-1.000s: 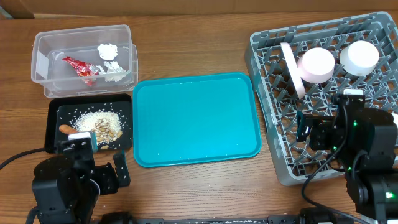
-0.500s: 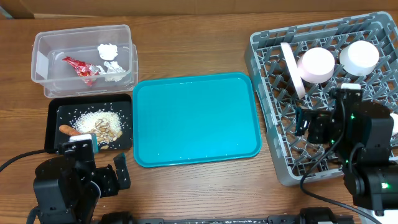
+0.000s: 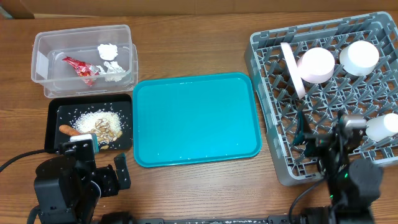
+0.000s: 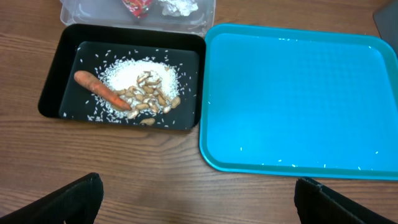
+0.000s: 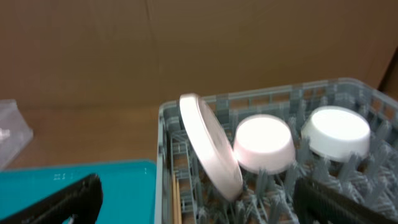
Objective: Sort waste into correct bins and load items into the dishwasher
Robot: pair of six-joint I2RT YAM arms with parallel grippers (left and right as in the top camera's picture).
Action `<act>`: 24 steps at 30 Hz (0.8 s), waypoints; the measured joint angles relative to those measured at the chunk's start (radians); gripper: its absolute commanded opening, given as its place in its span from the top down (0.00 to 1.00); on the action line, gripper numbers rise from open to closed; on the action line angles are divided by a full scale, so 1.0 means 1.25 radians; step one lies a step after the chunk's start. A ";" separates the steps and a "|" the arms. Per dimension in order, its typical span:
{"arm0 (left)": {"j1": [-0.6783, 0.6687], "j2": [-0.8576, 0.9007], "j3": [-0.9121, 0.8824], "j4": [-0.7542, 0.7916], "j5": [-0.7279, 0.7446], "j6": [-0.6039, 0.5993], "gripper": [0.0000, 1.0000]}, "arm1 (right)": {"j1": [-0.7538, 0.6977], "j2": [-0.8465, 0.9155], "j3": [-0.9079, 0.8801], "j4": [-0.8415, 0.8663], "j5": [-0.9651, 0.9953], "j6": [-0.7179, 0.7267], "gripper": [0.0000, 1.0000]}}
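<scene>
Serving tray [image 3: 196, 118] teal; rack [image 3: 323, 106] grey; shallow tray [image 3: 62, 112] black; carrot [image 3: 67, 130] orange; plate [image 3: 291, 70] white; wrapper [image 3: 81, 68] red-silver.

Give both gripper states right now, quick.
Left gripper: open, fingers wide, holding nothing.
Right gripper: open, fingers wide, holding nothing.

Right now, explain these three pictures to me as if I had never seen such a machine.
Two robot arms sit at a wooden table, each ending in a two-finger gripper. One picture looks down from above. The other two come from cameras on the wrists, so the dark shapes in their bottom corners are each arm's own fingers. The left gripper and the right gripper are both open and hold nothing. On the table are a clear tub with wrappers and a tissue, a black tray with rice scraps and a carrot, a teal tray in the middle, and a grey rack holding a leaning plate, a bowl and a cup.
</scene>
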 measured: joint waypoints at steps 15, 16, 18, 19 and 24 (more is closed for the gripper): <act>0.000 0.000 -0.001 0.000 0.000 0.000 0.00 | -0.016 -0.258 -0.349 0.195 -0.036 -0.003 0.00; 0.000 0.000 -0.001 -0.001 0.000 0.000 0.00 | -0.022 -0.258 -0.349 0.185 -0.036 -0.004 0.00; 0.000 0.000 -0.001 0.000 0.000 0.000 0.00 | -0.032 -0.258 -0.349 0.185 -0.036 -0.003 0.00; 0.000 0.000 -0.001 0.000 0.000 0.000 0.00 | -0.036 -0.258 -0.349 0.185 -0.036 -0.002 0.00; 0.000 0.000 -0.001 0.000 0.000 0.000 0.00 | -0.038 -0.258 -0.349 0.186 -0.038 -0.002 0.00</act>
